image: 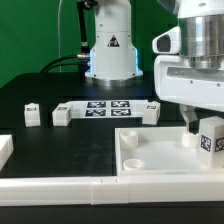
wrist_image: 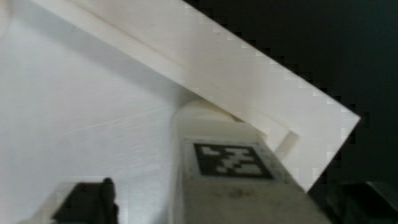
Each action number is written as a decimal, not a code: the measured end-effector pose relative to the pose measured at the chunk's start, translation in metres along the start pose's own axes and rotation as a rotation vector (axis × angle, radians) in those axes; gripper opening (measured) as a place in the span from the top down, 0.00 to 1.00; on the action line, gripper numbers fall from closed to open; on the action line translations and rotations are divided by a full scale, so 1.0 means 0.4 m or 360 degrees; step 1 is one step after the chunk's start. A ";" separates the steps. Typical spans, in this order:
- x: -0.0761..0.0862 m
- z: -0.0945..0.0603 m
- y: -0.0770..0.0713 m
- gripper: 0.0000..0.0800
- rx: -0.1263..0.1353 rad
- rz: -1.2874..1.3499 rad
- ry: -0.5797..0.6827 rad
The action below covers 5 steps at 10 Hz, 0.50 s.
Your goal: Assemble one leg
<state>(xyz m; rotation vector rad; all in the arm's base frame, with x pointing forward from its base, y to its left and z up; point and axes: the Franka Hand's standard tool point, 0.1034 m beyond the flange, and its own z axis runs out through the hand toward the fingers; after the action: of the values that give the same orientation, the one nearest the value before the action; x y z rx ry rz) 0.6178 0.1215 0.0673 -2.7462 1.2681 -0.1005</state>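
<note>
The leg (image: 211, 138) is a small white post with a black-and-white tag. It stands upright between my gripper's (image: 203, 128) fingers at the exterior view's right, on the far right corner of the large white panel (image: 150, 160). In the wrist view the leg (wrist_image: 235, 165) runs from between the dark fingers (wrist_image: 86, 200) toward the panel's corner (wrist_image: 294, 110). Its far end covers that corner. The gripper is open around the leg.
Three more small white legs (image: 32, 115) (image: 62, 115) (image: 152, 110) stand on the black table beside the marker board (image: 107, 107). Long white border strips (image: 60, 185) run along the front. A white block (image: 5, 150) sits at the left edge. The robot base (image: 110, 50) stands behind.
</note>
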 end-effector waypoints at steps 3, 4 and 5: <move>0.000 0.004 0.005 0.19 -0.0004 -0.0651 -0.0002; -0.002 0.005 0.007 0.19 -0.0013 -0.0884 -0.0008; -0.006 0.008 0.006 0.19 -0.0030 -0.1122 -0.0002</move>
<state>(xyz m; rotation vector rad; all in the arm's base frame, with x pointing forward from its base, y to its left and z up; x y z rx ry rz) 0.6147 0.1222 0.0639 -3.0596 0.2462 -0.1433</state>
